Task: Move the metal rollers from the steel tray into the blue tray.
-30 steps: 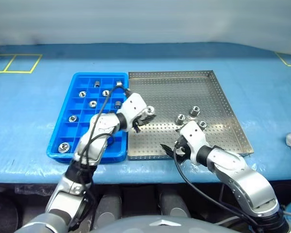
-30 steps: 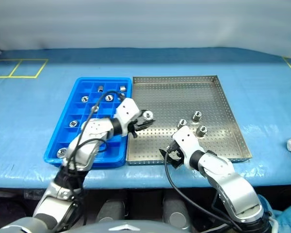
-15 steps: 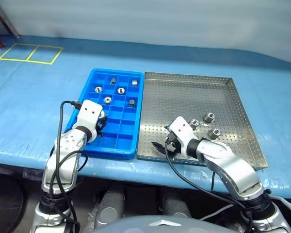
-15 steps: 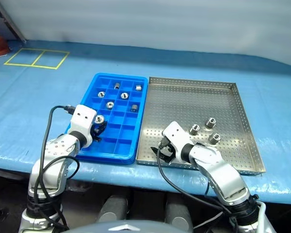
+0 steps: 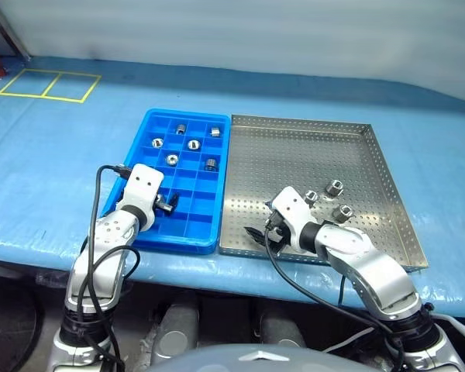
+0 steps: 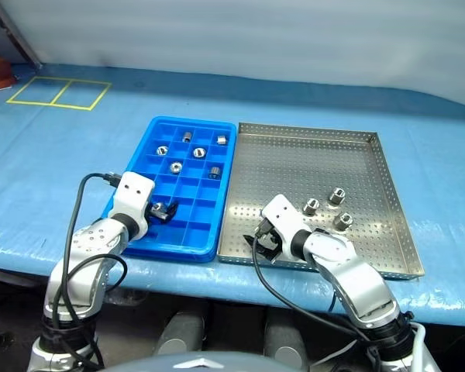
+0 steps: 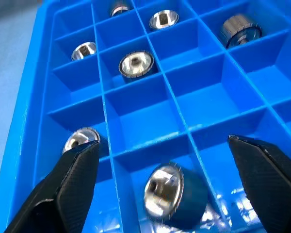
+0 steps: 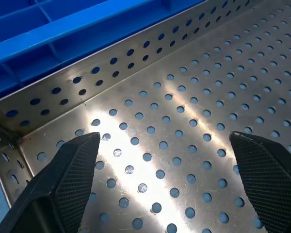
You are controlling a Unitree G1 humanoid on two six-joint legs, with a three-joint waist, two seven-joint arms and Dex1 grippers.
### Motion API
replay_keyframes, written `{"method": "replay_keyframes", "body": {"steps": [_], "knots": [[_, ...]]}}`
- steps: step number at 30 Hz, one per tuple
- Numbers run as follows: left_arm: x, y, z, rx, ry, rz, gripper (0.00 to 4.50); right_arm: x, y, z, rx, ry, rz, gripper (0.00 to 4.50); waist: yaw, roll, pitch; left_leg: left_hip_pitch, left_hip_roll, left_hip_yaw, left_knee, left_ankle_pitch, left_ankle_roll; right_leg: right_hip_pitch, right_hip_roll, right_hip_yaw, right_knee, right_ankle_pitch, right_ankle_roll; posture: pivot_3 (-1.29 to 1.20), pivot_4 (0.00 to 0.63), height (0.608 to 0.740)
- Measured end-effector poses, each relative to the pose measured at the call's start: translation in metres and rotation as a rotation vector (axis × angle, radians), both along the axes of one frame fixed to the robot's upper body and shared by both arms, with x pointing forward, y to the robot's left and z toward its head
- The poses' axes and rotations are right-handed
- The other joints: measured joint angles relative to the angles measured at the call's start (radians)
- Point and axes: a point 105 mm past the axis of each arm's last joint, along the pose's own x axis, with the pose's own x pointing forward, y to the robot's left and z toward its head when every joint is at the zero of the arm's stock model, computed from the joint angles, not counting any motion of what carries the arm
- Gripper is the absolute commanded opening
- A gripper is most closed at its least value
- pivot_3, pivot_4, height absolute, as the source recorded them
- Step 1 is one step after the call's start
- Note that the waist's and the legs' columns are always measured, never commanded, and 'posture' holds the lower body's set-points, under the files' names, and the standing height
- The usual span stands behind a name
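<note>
- Step in hand, judged: release of a metal roller (image 7: 166, 193) into a near compartment of the blue tray (image 5: 143, 132), left gripper (image 7: 167, 182) poised directly over it.
- Good practice here: lift straight up and clear of the grid walls before swinging across, so neither finger clips the freshly placed roller or tips it out of its cell.
- Left fingers (image 7: 70, 187) spread wide, one on each side of that compartment, gripping nothing; roller lying between them on the cell floor, apart from both pads.
- Other rollers already in the blue tray: several in the far cells, among them one (image 5: 192, 144) near the middle and one (image 5: 210, 163) toward the steel tray's side.
- Still to move: three rollers on the steel tray (image 5: 294, 147), clustered toward its near right part, at (image 5: 311, 197), (image 5: 335, 187) and (image 5: 342, 211).
- Right gripper (image 8: 165, 182) low over the near left corner of the steel tray, just by the rim beside the blue tray; fingers (image 8: 63, 182) fully apart, holding nothing, bare perforated floor between them.
- Next pick, judged: nearest roller of the cluster, approached from above with the fingers straddling it, closing gently since such smooth short cylinders likely roll or squirt away.
- Risk, judged: dragging a finger along the perforated floor and scattering the cluster.
</note>
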Motion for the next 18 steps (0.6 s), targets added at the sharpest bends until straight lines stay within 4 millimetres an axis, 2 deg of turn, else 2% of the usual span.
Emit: {"method": "replay_keyframes", "body": {"steps": [3, 6, 13, 18], "knots": [[-0.007, -0.038, 0.014, -0.115, -0.059, -0.235, 4.44, 0.014, -0.008, -0.002, -0.006, -0.017, -0.112, 4.50, 0.000, 0.000, 0.000, 0.000, 0.000, 0.001, 0.000, 0.000, 0.000, 0.000, -0.001, 0.000, -0.001, 0.000, 0.000, 0.21, 0.150, 0.740], [-0.022, -0.073, 0.024, -0.144, -0.093, -0.486, 4.44, 0.030, -0.018, 0.001, -0.006, -0.040, -0.259, 4.50, -0.007, 0.000, 0.000, 0.000, 0.000, 0.001, -0.001, 0.000, 0.000, -0.001, -0.001, 0.000, 0.000, 0.000, 0.000, 0.20, 0.150, 0.740], [-0.032, -0.100, 0.025, -0.136, -0.100, -0.724, 4.44, 0.050, -0.039, 0.007, 0.015, -0.081, -0.539, 4.50, -0.014, 0.000, 0.000, -0.001, 0.000, 0.001, -0.002, 0.000, 0.000, -0.002, -0.001, 0.000, -0.001, 0.000, -0.001, 0.18, 0.150, 0.740], [-0.035, -0.110, 0.021, -0.139, -0.083, -0.797, 4.44, 0.055, -0.059, 0.003, 0.001, -0.082, -0.700, 4.50, -0.017, 0.000, 0.000, -0.001, 0.000, 0.001, -0.002, 0.000, 0.000, -0.002, -0.001, 0.000, -0.001, 0.000, -0.001, 0.17, 0.150, 0.740]]}}
